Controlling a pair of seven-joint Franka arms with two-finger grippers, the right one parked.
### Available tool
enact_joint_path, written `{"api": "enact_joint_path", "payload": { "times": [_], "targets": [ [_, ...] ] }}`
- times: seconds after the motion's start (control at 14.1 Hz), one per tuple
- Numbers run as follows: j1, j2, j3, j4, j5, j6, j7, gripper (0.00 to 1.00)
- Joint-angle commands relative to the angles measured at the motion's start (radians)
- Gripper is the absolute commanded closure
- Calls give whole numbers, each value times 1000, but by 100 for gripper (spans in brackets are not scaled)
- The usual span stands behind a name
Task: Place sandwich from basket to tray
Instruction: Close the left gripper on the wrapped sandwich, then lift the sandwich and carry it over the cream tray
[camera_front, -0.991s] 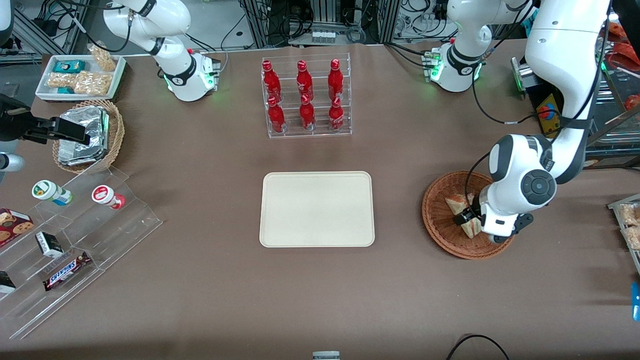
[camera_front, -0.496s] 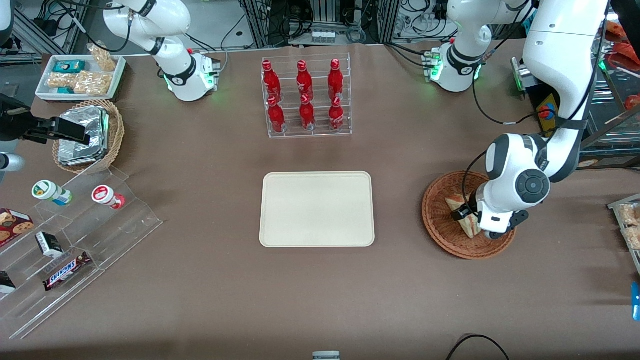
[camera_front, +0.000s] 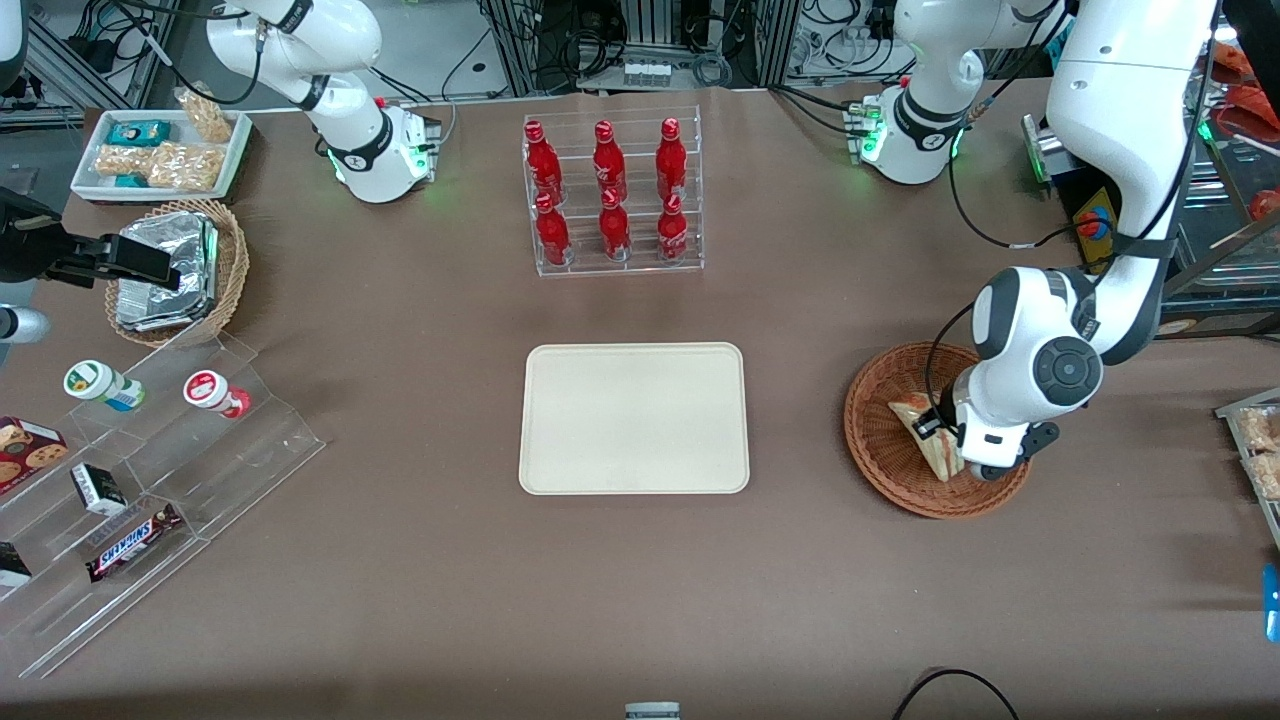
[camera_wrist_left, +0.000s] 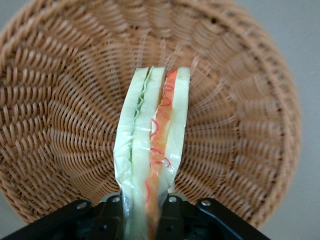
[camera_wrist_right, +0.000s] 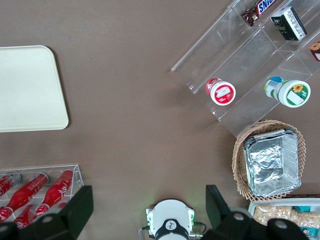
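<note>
We have the gripper (camera_wrist_left: 147, 220) low over the basket (camera_front: 880, 450), clamped on the sandwich (camera_wrist_left: 152, 150), one finger (camera_wrist_left: 111, 216) on each bread face. That grip makes sense to us: squeezing across the slices keeps the red and green layers together instead of letting them splay. The sandwich is inside the basket's rim, stood on edge, filling side facing the wrist camera, long axis running straight away from the fingers. Whether it is touching the weave, we cannot tell. The tray (camera_front: 634, 470) waits well apart, toward the table's middle, so we judge a lift and carry comes next.
</note>
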Motion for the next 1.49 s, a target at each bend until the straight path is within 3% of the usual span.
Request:
{"api": "enact_joint_path", "payload": {
  "times": [0.0, 0.42, 0.85, 1.13, 1.42],
  "targets": [
    [-44, -60, -12, 21, 5, -42, 4, 91],
    [-340, -54, -13, 119, 2, -107, -14, 92],
    [-621, 123, -10, 305, 13, -107, -141, 92],
    [-708, 260, -6, 435, 16, -106, -183, 91],
    [-727, 322, -7, 455, 120, -92, -261, 89]
  ]
}}
